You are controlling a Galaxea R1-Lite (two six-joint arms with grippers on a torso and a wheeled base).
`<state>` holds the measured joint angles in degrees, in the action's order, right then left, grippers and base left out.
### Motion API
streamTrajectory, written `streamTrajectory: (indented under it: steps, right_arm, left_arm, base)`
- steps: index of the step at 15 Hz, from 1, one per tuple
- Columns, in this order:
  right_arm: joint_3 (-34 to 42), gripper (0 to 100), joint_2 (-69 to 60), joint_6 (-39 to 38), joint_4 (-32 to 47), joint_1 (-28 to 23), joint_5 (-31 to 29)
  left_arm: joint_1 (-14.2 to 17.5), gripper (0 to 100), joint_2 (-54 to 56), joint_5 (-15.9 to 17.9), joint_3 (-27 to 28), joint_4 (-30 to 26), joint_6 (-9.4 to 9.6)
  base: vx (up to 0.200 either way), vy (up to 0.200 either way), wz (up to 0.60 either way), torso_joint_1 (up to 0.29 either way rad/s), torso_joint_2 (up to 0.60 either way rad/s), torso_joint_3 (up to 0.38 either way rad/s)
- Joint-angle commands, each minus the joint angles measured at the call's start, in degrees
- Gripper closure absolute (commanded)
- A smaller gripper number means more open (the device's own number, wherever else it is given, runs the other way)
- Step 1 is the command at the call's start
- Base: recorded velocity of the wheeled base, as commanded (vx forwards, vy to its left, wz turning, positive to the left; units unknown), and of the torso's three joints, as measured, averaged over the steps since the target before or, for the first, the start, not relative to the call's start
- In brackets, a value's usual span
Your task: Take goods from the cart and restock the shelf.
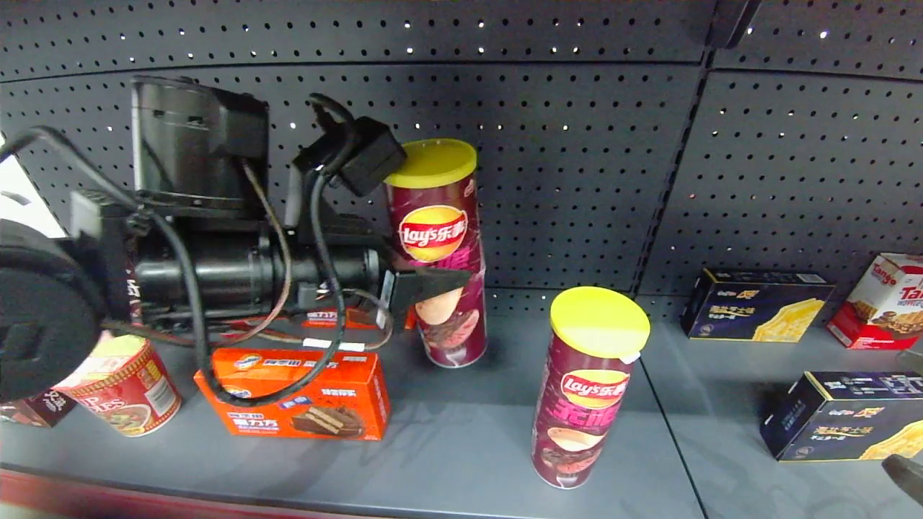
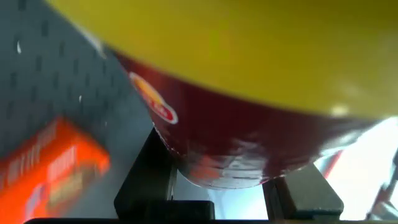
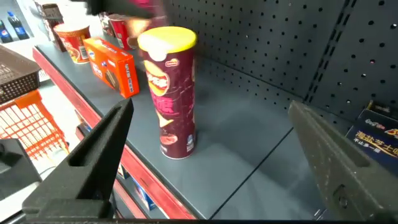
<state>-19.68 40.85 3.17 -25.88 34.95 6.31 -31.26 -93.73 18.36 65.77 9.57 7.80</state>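
**Left gripper clamped on a chips can in the air above the shelf**

Your left gripper (image 1: 431,283) reaches in from the left, and its fingers (image 2: 146,183) are clamped on the lower half of a maroon chips can with a yellow lid (image 1: 435,238). That can is upright well out in front of the pegboard back panel (image 1: 577,166). Its base is in the air, above the grey shelf (image 1: 447,454). In the left wrist view the can (image 2: 236,130) sits between the two pads.

A second, matching chips can (image 1: 588,389) stands alone near the front edge, to the right of the held one and well apart from it.

Your right gripper (image 3: 209,107) has its fingers (image 3: 99,155) spread wide with nothing between them. It faces that second can (image 3: 171,93) from outside the shelf.

An orange box (image 1: 296,396) lies under the left arm, with a red noodle cup (image 1: 126,386) just left of it. Two dark blue boxes (image 1: 757,304) (image 1: 844,414) and a red-and-white box (image 1: 883,299) sit in the bay to the right.
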Motion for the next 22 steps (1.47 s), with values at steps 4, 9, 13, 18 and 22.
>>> streamTrajectory:
  steps: [4,9,13,18,22]
  right_arm:
    - [0.08,0,-0.25,-0.09,-0.05,0.03,-0.07]
    - [1.66,0,-2.35,-0.09,0.13,-0.06,-0.16]
    - [3.06,0,-2.53,-0.09,0.13,-0.06,-0.16]
    - [3.77,0,-2.53,-0.09,0.13,-0.06,-0.16]
    - [3.77,0,-2.62,-0.09,0.13,-0.06,-0.16]
  left_arm:
    - [1.02,100,-16.66,4.32,12.81,2.12,2.22]
    - [3.22,100,-23.42,6.07,14.39,4.14,9.42]
    - [3.13,100,-26.59,7.74,17.46,4.23,9.78]
    - [1.9,100,-27.29,9.15,19.13,4.14,9.34]
    - [1.02,100,-28.35,9.15,19.66,4.23,9.34]
  base:
    - [0.0,0.0,0.0,0.0,0.0,0.0]
    - [0.0,0.0,0.0,0.0,0.0,0.0]
    - [0.0,0.0,0.0,0.0,0.0,0.0]
    - [0.0,0.0,0.0,0.0,0.0,0.0]
    - [0.0,0.0,0.0,0.0,0.0,0.0]
